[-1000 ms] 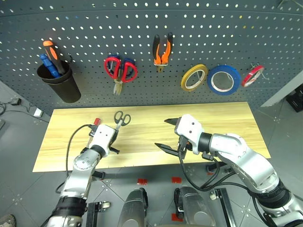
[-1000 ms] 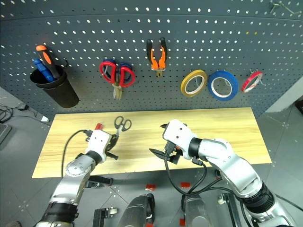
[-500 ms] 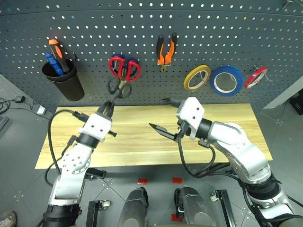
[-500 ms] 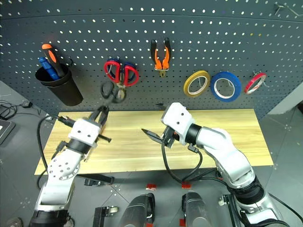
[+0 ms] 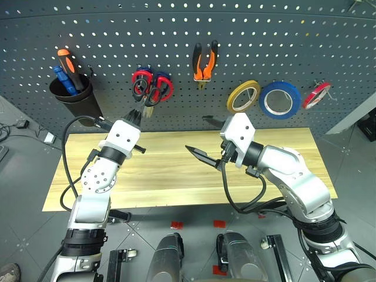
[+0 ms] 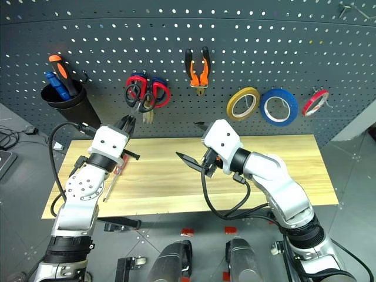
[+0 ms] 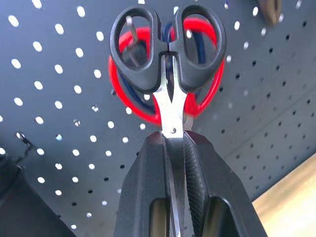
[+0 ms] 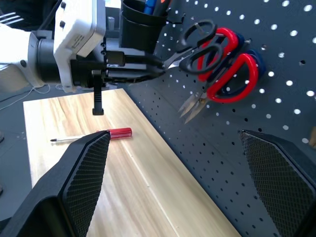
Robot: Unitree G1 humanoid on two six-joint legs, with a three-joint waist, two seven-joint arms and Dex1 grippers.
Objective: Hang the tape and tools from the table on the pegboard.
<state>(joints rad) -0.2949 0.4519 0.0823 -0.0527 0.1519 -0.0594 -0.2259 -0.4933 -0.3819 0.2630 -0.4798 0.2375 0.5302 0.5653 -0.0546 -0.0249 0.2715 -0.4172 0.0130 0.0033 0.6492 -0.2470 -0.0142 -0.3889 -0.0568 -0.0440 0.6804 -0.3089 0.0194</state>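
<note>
On the pegboard (image 5: 305, 35) we see hanging, from the robot's left to right, a black cup (image 5: 74, 101) of orange- and blue-handled screwdrivers (image 5: 66, 70), red-handled scissors (image 5: 157, 88), orange-and-black pliers (image 5: 204, 61), a yellow roll (image 5: 242, 96), the blue tape (image 5: 279, 100) and a thin red roll (image 5: 315, 94). Our left gripper (image 7: 174, 148) is clamped on the blades of the small black-handled scissors (image 7: 168, 52), raised against the board directly in front of the red pair. A thin hook shows through one black loop; we cannot tell whether the loop rests on it. Our right gripper (image 5: 204, 140) hangs spread wide and empty above the table (image 5: 294, 153). The red-handled screwdriver (image 8: 91, 136) lies on the tabletop below the left arm, which partly covers it in the head views.
</note>
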